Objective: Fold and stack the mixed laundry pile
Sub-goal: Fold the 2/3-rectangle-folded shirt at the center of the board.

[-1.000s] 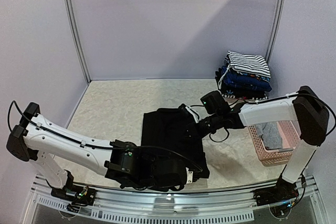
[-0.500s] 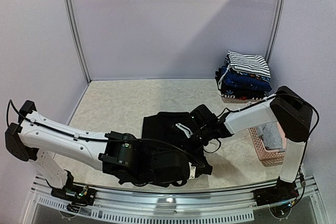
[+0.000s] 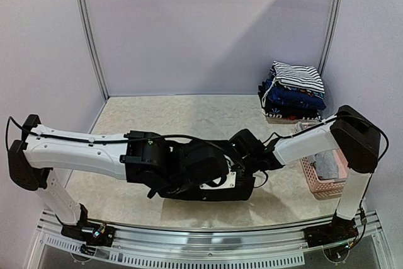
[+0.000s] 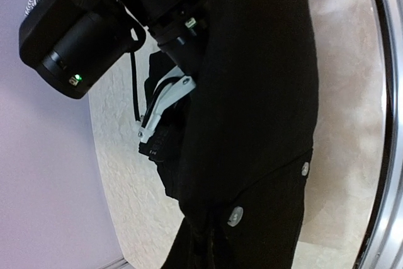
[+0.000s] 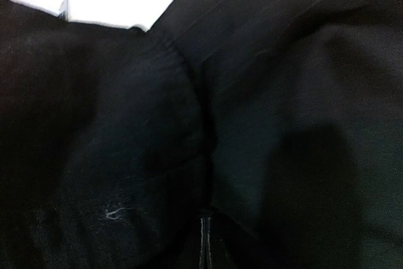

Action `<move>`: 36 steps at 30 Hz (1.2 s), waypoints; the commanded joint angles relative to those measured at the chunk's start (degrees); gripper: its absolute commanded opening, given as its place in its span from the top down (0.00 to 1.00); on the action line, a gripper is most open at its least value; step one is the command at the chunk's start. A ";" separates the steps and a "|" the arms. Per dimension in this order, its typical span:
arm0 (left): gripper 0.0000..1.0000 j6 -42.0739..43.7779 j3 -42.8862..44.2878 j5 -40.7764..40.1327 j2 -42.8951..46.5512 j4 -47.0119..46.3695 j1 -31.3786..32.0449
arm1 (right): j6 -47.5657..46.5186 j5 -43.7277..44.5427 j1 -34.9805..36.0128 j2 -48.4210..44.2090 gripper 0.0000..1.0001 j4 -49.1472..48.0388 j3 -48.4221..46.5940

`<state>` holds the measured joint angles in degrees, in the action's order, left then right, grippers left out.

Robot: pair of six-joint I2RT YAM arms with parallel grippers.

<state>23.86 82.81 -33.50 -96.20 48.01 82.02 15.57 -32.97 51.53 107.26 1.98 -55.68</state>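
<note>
Pale lilac walls (image 3: pixel 189 29) close in a speckled cream bench (image 3: pixel 145 124), and near its front edge the two arms meet over the black garment (image 4: pixel 264 80). It lies spread out under and between both claws, with one side lifted by the left one. The left claw (image 3: pixel 225 179) is closed, and its wrist view is filled by black cloth hanging across it, with a small snap (image 4: pixel 234 216) showing. I judge that it is pinching an edge to carry it over as a fold. The right claw (image 3: pixel 241 167) is also closed and buried in the same cloth, just beside the left claw. It seems to be nipping a crease so that the fabric is anchored while the other side moves. The left arm stretches low and nearly flat from its base, wrist rolled inward. The right arm rises to a high elbow, then slopes down to its claw. Well beyond the right claw stands the folded stack (image 3: pixel 291 99), a striped garment (image 3: pixel 297 75) on top. Outboard of that claw, the pink basket (image 3: pixel 310 177) holds a grey garment (image 3: pixel 327 163) awaiting folding.
</note>
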 commanded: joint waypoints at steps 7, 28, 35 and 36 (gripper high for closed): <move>1.00 7.62 0.26 7.16 0.32 -6.59 -9.06 | 9.11 20.33 -9.44 -6.99 0.94 -5.31 3.04; 1.00 16.33 12.84 17.46 -14.46 -8.73 -24.05 | 19.16 53.48 -15.30 -22.04 0.97 -3.66 15.76; 1.00 18.25 16.31 19.85 -20.06 -10.96 -27.58 | 18.40 55.19 -15.31 -27.82 0.96 -3.89 18.46; 1.00 18.43 16.79 20.09 -20.89 -11.23 -28.02 | 18.39 55.08 -15.30 -27.92 0.96 -3.83 18.54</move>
<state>40.18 96.86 -15.49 -114.41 39.24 56.27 33.54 19.38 36.40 81.10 -1.41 -38.35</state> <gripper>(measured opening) 0.035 0.035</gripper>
